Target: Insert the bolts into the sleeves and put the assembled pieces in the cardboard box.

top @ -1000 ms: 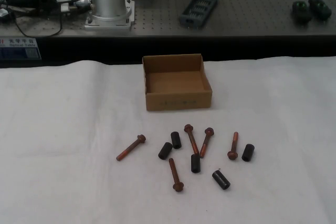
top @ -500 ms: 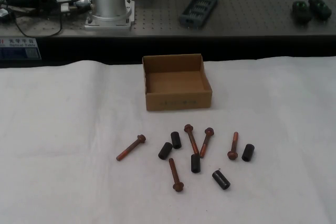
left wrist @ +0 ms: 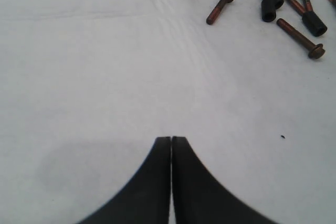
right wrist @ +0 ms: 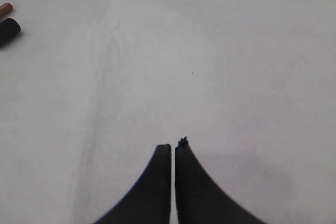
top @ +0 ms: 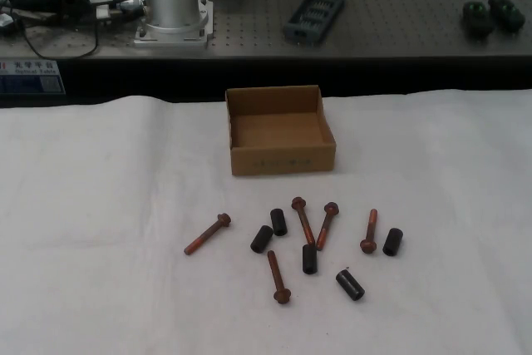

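Box: we see the cardboard box (top: pixel 281 130) standing open on the white-covered counter (top: pixel 100 205), just beyond the loose parts.
Bolts: five bolts (top: pixel 277 276) lie flat and scattered on the counter, on the near side of the box.
Sleeves: five black sleeves (top: pixel 350 284) lie loose among the bolts.
Left claw: we find the left claw (left wrist: pixel 171 139) pressed together over bare cloth, well apart from the parts.
Right claw: the right claw (right wrist: pixel 172 146) is likewise pressed together over bare cloth.
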